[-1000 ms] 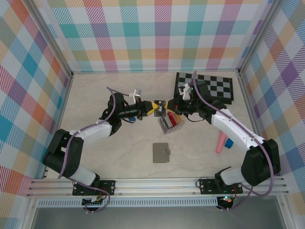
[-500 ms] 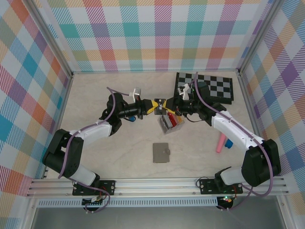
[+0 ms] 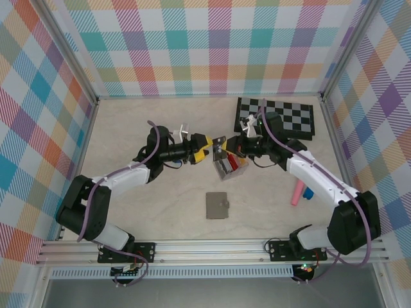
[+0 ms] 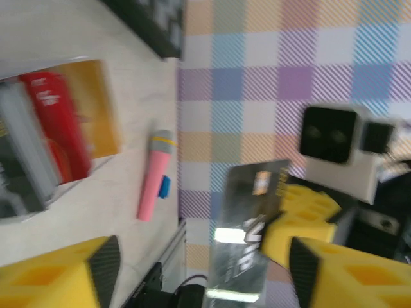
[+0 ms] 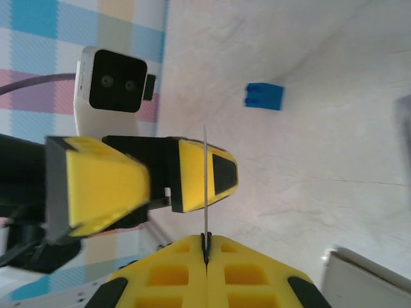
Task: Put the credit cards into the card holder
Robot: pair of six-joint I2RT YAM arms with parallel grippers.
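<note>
We see bare surface point(image 3: 119, 119) across the left and around the card holder point(image 3: 217, 205) at lower centre, while the card rack point(image 3: 230, 165), chessboard point(image 3: 289, 119) and pink marker point(image 3: 297, 191) crowd the centre-right.

Left arm point(image 3: 128, 174) and right arm point(image 3: 314, 170) meet beside the card rack point(image 3: 230, 165); card holder point(image 3: 217, 205) lies well apart.

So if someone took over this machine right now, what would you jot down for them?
Left fingers: open, beside the dark credit card, not gripping it.
Right fingers: shut on that card's edge, in mid-air.
Other credit cards: upright in a clear rack close by.
Card holder: flat on the table, nearer the arm bases, untouched.
Done: one card lifted. Left: slot it into the holder, then the rest.
</note>
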